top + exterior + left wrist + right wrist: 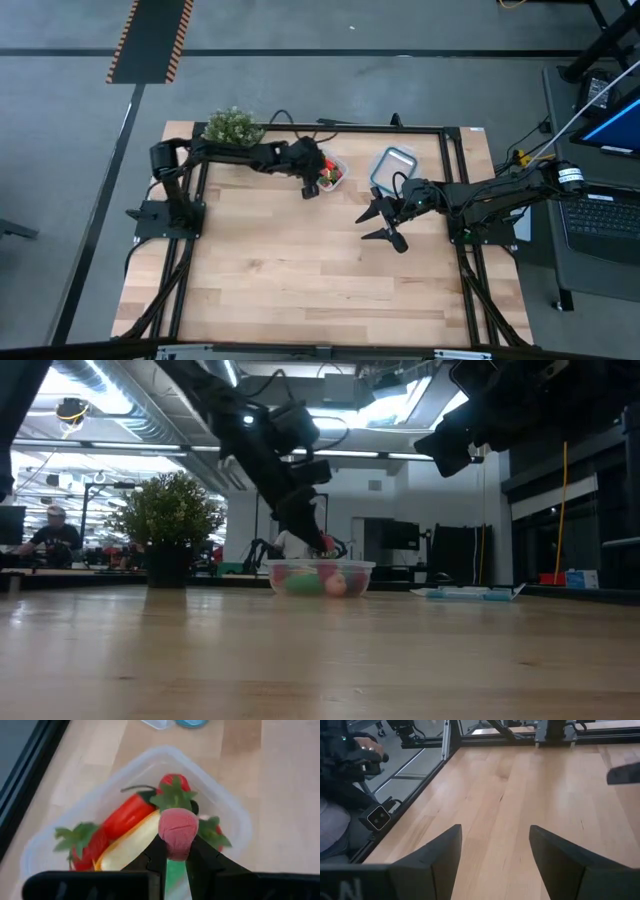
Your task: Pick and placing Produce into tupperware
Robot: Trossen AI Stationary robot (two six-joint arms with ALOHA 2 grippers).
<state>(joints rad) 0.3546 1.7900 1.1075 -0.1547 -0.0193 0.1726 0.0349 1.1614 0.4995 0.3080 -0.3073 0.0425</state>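
The clear tupperware (231,806) stands near the table's far edge (338,163). In it lie a red pepper (127,812), a yellow banana (131,845), strawberries (82,842) and a green piece (175,872). My left gripper (176,846) hangs just over the tupperware (300,569), shut on a pinkish-red round piece of produce (178,827). My right gripper (381,222) waits open over the bare wood right of centre, with nothing between its fingers (495,827). My left gripper pinches the pinkish-red piece between its two fingertips (159,851), on the piece's lower sides (172,851). The fingers slant down from the table's left. The piece sits at their free ends, lifted over the produce in the tupperware.
A bushy potted plant (232,126) stands at the far left by the left arm. A clear blue-rimmed lid (392,165) lies right of the tupperware. Black frame rails (452,190) border the table. A person (340,780) sits beyond the table's edge. Bare wood lies toward the near edge.
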